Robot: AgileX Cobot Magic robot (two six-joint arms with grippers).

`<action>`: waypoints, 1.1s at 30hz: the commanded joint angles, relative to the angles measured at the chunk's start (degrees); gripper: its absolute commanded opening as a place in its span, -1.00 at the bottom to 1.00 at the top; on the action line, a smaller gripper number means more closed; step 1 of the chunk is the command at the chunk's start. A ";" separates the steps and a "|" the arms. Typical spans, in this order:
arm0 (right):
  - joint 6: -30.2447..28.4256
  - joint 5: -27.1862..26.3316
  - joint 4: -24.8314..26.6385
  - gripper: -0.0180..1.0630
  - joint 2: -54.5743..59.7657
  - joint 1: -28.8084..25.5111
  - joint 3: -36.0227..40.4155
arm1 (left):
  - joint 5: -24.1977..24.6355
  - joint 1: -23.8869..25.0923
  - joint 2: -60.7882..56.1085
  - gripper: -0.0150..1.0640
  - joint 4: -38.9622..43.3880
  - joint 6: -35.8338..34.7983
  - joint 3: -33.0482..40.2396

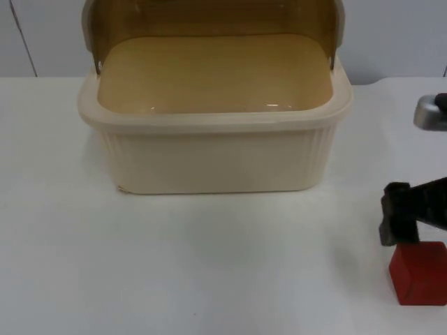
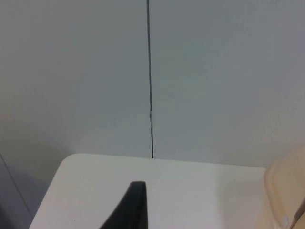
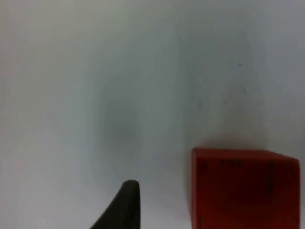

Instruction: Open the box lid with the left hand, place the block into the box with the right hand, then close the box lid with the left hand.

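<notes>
In the top view, the cream box [image 1: 213, 150] stood with its brown lid [image 1: 209, 17] up. The right gripper [image 1: 399, 223] hung just above the red block [image 1: 419, 273]; it was wide open.

In the left wrist view, the left gripper [image 2: 131, 210] waited high up, facing the grey wall [image 2: 95, 71].

In the right wrist view, the block [image 3: 243, 188] sat on the white table [image 3: 71, 95] just beside the black fingertip [image 3: 125, 205].

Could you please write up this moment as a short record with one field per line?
box: cream box at the table's far side, near the grey partition wall
lid: brown translucent lid raised, standing open at the back
box contents: nothing seen inside
block: red block on the white table, outside the box
right gripper: right gripper just beside the block, not holding it
left gripper: fingertip high up, clear of the box
</notes>
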 commanded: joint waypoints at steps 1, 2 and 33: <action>1.22 -1.19 -1.07 0.95 1.24 0.13 0.28 | -0.16 -0.20 -0.31 0.97 0.37 -0.46 0.00; 1.22 -1.19 -1.07 0.95 2.60 0.13 0.28 | -0.16 -0.20 -0.31 0.97 0.37 -0.46 0.00; 2.33 5.29 -11.94 -0.97 4.69 0.13 0.28 | -0.05 -0.20 -0.31 0.97 0.61 -0.46 0.00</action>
